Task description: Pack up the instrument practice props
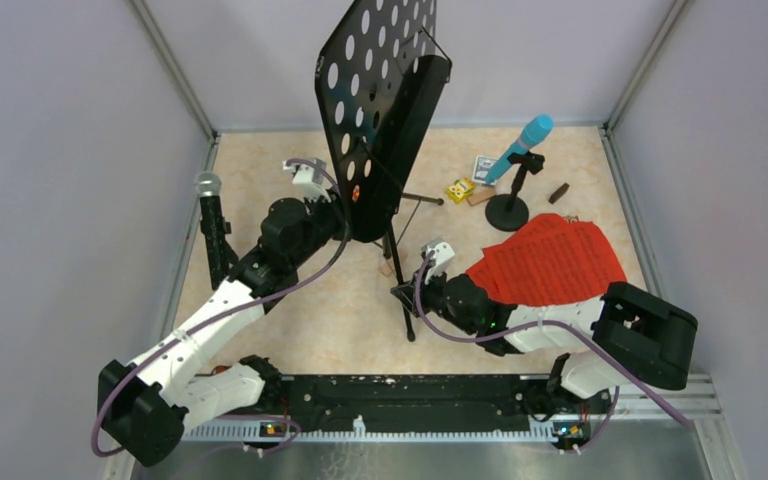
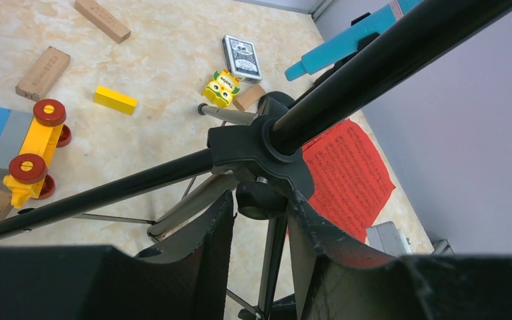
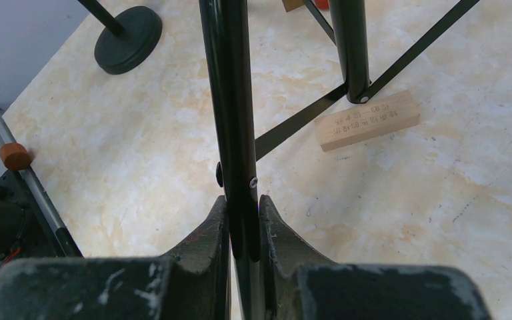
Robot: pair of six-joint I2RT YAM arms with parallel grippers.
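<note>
- Right end effector [image 3: 243,207] clamped on one tripod leg [image 3: 230,100].
- Left end effector [image 2: 260,200] straddles tripod hub [image 2: 250,143]; grip unclear.
- Seemingly mid-fold; next, that leg must swing toward the hub.

We record: black music desk [image 1: 410,110], round-hole pattern; red sheet-music pages [image 1: 550,262], fine dark print; blue microphone [image 1: 520,145], far right; black microphone [image 1: 210,215], silver head, left; beige marbled table [image 1: 340,300]; toy vehicle [image 2: 30,150] with yellow body, red wheels, blue-grey load.

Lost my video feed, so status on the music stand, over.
Right gripper shut on a tripod leg. Left gripper straddling the stand's hub, grip unclear. Music desk standing. Wooden block beside the legs.
</note>
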